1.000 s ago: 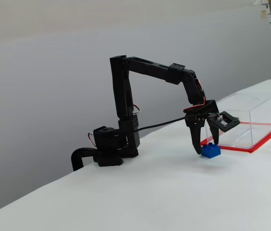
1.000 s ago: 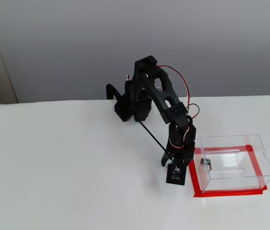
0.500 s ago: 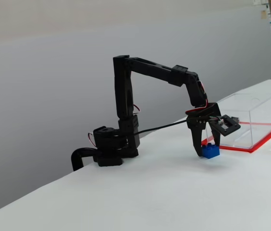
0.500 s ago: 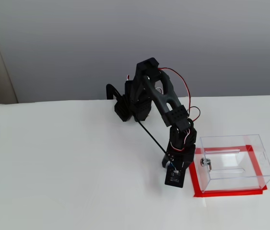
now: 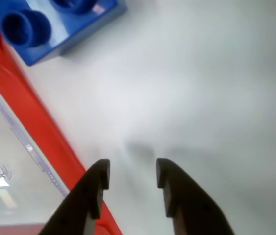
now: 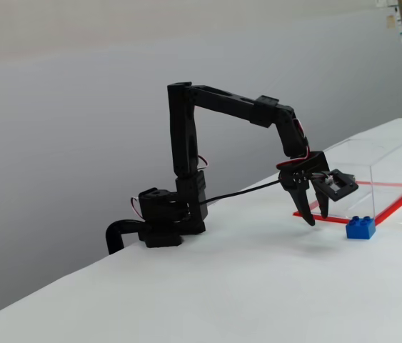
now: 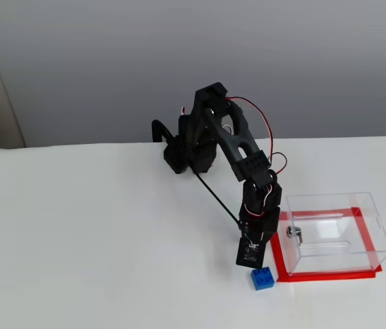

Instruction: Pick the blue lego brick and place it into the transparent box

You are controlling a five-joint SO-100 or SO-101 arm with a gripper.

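The blue lego brick (image 6: 360, 228) lies free on the white table, just off the front corner of the transparent box's red base sheet (image 6: 393, 206). It also shows studs up in another fixed view (image 7: 262, 279) and at the top left of the wrist view (image 5: 54, 19). My gripper (image 6: 318, 216) hangs a little above the table, behind the brick and apart from it. Its fingers stand slightly open with nothing between them (image 5: 130, 169). The transparent box (image 7: 330, 199) stands beside the gripper, with a small silver lock (image 7: 293, 232) on its near wall.
The arm's base (image 6: 165, 221) is clamped at the table's back edge, and a black cable (image 7: 216, 199) runs along the arm. The white table (image 7: 97, 240) spreads wide on the side of the arm away from the box. A grey wall stands behind it.
The brick was between the fingers on the table; now it lies loose, farther out from the arm beside the box's corner. The gripper has risen a little and narrowed, empty.
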